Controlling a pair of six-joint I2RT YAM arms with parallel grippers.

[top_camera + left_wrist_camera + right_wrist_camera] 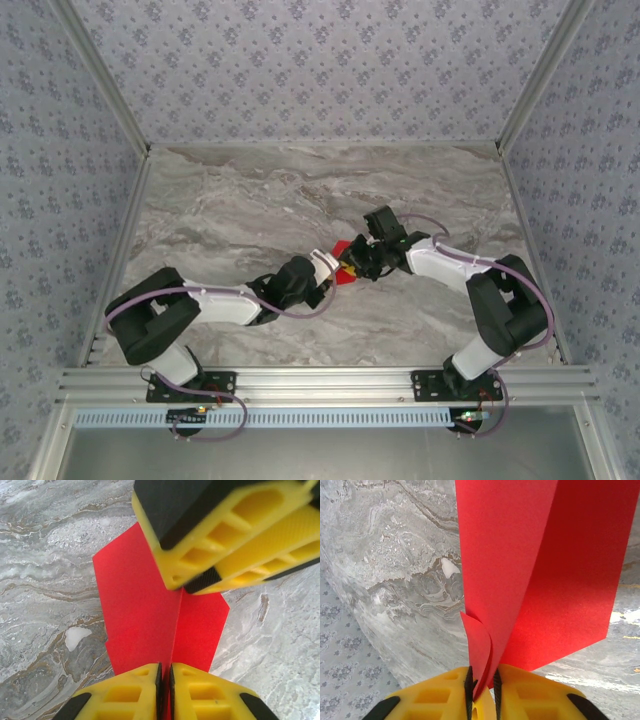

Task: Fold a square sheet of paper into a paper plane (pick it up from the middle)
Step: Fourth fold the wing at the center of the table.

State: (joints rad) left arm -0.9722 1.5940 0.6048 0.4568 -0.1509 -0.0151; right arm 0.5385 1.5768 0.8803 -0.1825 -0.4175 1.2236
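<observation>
Above the middle of the marble table [240, 200], the red sheet of paper [145, 610] is held up between the two grippers. It is folded along a centre crease, with a panel spread to either side, and a small flap is curled at the end facing the right wrist camera. At one end the crease is between the fingers of the left gripper [165, 692], whose yellow fingers are closing on the paper with a slight gap still between them. At the opposite end the paper is set between the fingers of the right gripper [481, 695]. A narrow gap is seen between those pads, and whether the paper is clamped there cannot be told. Patterned walls [320, 70] are seen around the table.
</observation>
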